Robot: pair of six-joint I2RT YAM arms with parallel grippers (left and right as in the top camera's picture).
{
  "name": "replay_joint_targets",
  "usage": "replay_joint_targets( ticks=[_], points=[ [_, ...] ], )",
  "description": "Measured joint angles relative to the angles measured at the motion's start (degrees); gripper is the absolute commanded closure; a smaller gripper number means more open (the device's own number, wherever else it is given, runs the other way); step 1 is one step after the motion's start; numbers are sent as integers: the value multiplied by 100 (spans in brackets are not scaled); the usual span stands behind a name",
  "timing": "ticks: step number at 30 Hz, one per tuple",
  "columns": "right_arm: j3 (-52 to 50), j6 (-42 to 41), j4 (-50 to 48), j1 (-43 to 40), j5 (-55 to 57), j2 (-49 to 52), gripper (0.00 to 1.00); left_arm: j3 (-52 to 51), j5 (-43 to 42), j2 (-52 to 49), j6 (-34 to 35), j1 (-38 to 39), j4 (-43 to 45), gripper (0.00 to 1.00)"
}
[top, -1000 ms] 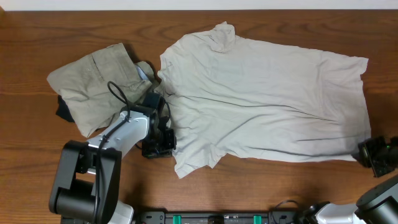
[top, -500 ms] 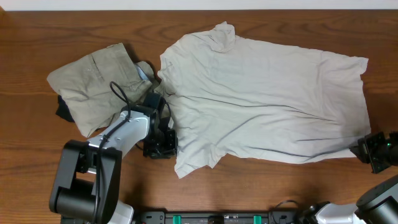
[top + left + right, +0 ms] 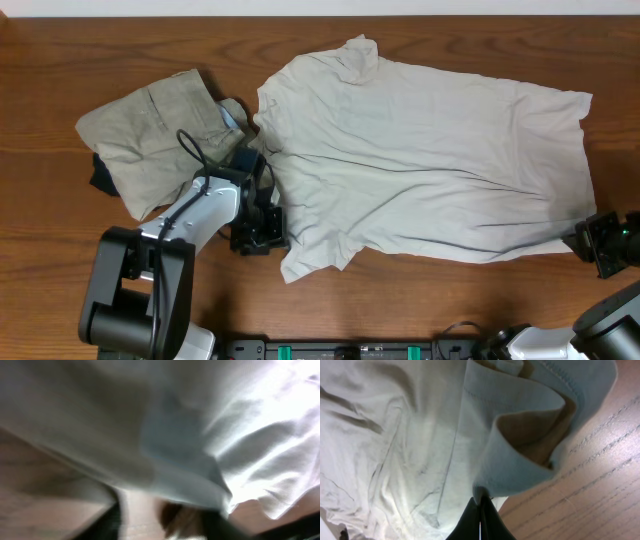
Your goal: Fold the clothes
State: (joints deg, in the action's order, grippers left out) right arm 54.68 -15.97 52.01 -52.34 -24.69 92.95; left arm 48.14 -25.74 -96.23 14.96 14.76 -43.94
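1. Brown wooden table (image 3: 60,60) fills the overhead view; two garments lie on it, side by side.
2. The cream shirt (image 3: 420,160) is spread out and wrinkled over the middle and right of the table; its collar points to the left.
3. The khaki garment (image 3: 150,135) lies bunched on the left, just beside the shirt's left edge; a dark cloth (image 3: 100,178) shows from under its left side.
4. The left gripper (image 3: 262,228) sits at the shirt's near-left edge; its wrist view is a blur of pale fabric, so I cannot tell how its jaws stand or whether they hold cloth.
5. The right gripper (image 3: 598,243) is at the shirt's near-right corner; in its wrist view the fingers (image 3: 470,520) are pressed together on the shirt's hem; the fabric curls in a fold above them, with bare wood to the right.
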Motion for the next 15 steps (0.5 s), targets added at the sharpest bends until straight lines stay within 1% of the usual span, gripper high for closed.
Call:
replay_joint_targets(
  ticks=[3, 4, 5, 7, 8, 11, 12, 15],
  points=[
    [0, 15, 7, 0, 0, 0, 99, 50, 92, -11, -7, -50, -518, 81],
    [0, 15, 7, 0, -2, 0, 99, 81, 142, -11, -13, -87, -671, 78],
    [0, 20, 7, 0, -2, 0, 98, 131, 214, -11, -17, -142, -791, 73],
    [0, 28, 4, 0, 0, 0, 98, 225, 348, 2, -42, -251, -863, 56],
    [0, 31, 4, 0, -2, 0, 99, 262, 407, 22, -55, -308, -841, 49],
    [0, 31, 4, 0, 0, 0, 98, 315, 590, 101, -20, -461, -531, 34],
    [0, 31, 4, 0, 0, 0, 98, 317, 636, 109, -11, -487, -391, 32],
    [0, 31, 9, 0, 0, 0, 99, 321, 686, 111, 122, -494, -13, 31]
  ],
)
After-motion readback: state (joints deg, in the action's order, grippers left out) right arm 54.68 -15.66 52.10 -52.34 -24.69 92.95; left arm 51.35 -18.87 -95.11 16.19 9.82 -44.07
